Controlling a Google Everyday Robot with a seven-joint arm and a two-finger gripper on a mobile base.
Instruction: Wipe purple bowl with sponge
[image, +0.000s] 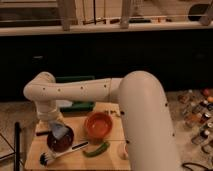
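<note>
The purple bowl (60, 142) sits on the front left of the wooden table (112, 131), dark and glossy. The light blue-grey sponge (59, 131) is above the bowl, held at the end of my white arm. My gripper (57, 128) comes straight down from the arm's elbow at the left and is shut on the sponge, holding it over the bowl. The bowl's far rim is hidden behind the sponge and gripper.
A larger orange bowl (98, 125) stands just right of the purple bowl. A green pepper (96, 149) and a white-handled brush (64, 153) lie in front. A green tray (76, 105) is at the back. My thick arm (142, 120) covers the table's right side.
</note>
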